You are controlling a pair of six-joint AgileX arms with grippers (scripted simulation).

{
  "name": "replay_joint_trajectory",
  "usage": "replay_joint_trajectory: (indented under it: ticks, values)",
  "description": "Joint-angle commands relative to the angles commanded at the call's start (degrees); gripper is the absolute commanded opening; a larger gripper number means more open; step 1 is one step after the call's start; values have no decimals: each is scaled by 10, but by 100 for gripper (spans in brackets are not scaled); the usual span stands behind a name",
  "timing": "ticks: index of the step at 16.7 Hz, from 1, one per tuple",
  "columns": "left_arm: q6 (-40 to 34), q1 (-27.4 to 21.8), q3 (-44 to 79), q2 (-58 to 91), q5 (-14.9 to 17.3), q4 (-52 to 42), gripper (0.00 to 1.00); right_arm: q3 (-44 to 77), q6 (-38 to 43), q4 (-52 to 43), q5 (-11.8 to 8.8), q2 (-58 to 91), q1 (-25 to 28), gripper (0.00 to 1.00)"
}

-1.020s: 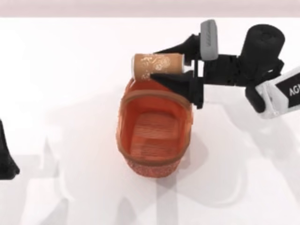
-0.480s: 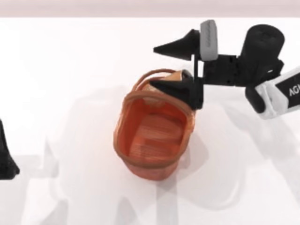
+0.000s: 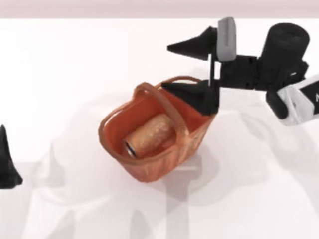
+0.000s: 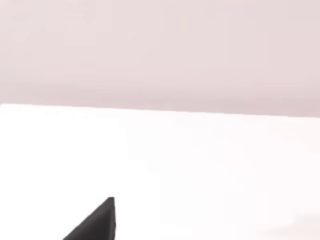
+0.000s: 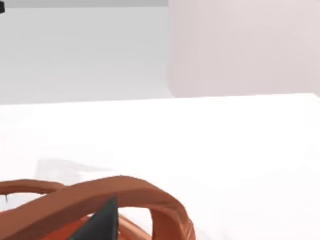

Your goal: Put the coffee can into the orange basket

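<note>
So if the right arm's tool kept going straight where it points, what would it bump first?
Probably nothing: the right tool, open, points toward the table's left, apparently above the orange basket holding the coffee can. Height is unclear, though.

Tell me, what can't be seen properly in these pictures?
- Left gripper: cut off by the top view's left edge.
- Tan-orange cylindrical coffee can: lying in the oval orange woven basket, far end behind the handle in the top view.
- Right wrist view: basket interior cut off below.
</note>
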Motion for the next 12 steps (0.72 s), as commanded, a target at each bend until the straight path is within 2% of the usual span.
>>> replay_joint_trajectory:
  ticks: [2, 5, 8, 12]
  values:
    - [-40, -18, 47, 49, 1, -45, 100, -32, -5, -22, 24, -52, -8, 100]
    - [-127, -55, 162, 165, 1, -141, 100, -101, -14, -74, 81, -166, -28, 100]
    - [-234, -100, 316, 322, 0, -252, 100, -187, -21, -146, 157, -310, -53, 100]
    - [-391, -168, 569, 562, -2, -407, 100, -312, -26, -259, 273, -526, -90, 100]
